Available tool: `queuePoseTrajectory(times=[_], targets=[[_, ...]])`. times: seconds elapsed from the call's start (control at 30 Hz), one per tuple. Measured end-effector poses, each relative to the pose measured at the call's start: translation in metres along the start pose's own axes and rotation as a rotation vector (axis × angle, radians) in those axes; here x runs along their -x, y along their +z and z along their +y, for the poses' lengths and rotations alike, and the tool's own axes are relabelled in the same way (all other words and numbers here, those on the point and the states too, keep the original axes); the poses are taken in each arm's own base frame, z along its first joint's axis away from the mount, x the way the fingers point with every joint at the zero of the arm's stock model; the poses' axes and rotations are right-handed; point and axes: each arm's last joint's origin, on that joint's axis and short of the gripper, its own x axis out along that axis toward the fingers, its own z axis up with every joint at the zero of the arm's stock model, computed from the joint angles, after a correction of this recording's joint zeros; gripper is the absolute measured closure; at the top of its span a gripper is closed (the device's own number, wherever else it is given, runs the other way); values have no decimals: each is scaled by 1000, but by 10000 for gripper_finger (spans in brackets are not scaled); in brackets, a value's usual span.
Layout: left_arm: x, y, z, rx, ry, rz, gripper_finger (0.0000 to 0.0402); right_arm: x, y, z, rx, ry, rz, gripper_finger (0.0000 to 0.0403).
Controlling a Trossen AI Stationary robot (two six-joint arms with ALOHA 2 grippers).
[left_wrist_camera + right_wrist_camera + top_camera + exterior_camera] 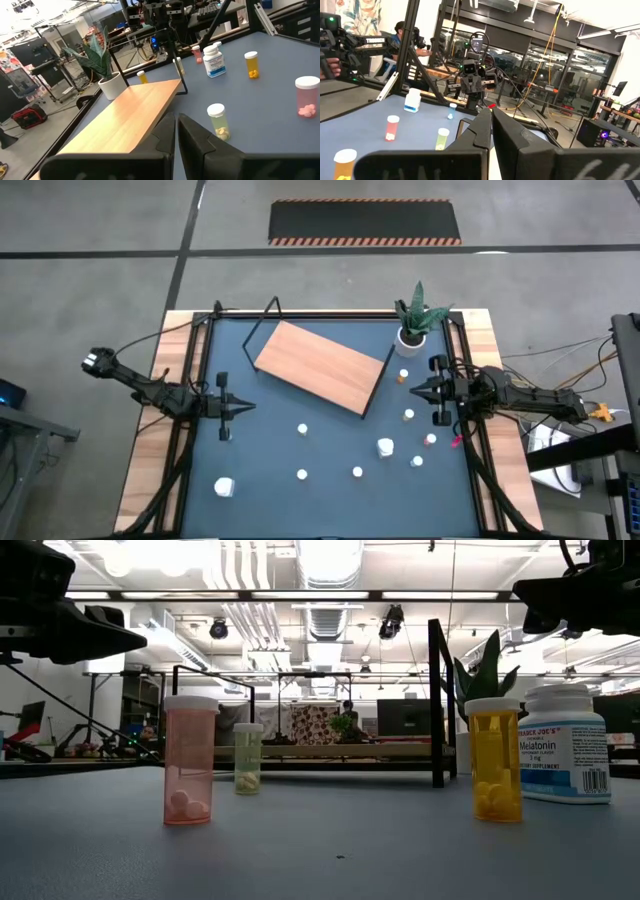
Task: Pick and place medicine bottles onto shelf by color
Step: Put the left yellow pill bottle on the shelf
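The left dark two-finger gripper [247,406] hangs over the left side of the dark blue tabletop [330,500]. It points toward the middle, with its fingers pressed together and nothing in them. The right dark two-finger gripper [415,389] mirrors it on the right side, closed and empty too. Between them lies the flat light-brown wooden shelf board [320,366]. Small medicine bottles [302,429] stand spread out on the table in front of it.

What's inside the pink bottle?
The pink bottle holds a few round pills at its bottom; above them it looks empty. Its white cap hides the very top.
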Motion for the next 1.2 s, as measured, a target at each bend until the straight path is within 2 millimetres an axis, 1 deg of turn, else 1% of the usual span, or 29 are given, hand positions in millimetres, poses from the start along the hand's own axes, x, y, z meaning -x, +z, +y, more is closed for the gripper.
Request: queuePoseTrajectory(times=[0.07,0.13,0.2,0.27,0.33,0.4,0.47,0.67,0.8,1.03,1.2], targets=[[0,1,0,10,2,-6,398,0,0,0,0,0,0,394],[0,4,1,60,10,-35,398,0,0,0,-30,1,0,394],[1,10,3,164,24,-94,398,0,0,0,-149,3,0,394],[2,18,7,279,38,-178,398,0,0,0,-307,3,0,394],[4,27,11,407,49,-278,398,0,0,0,-424,3,1,394],[7,34,15,521,50,-358,398,0,0,0,-456,2,0,394],[10,40,18,579,47,-431,398,0,0,0,-456,2,0,394],[17,53,23,628,-38,-610,398,0,1,0,-451,2,-14,394],[22,58,27,658,-33,-683,398,0,1,0,-451,2,-15,394],[24,62,31,667,21,-699,398,0,2,-1,-450,-33,-21,394],[24,63,32,617,46,-704,398,1,9,-5,-404,-111,-97,394]])
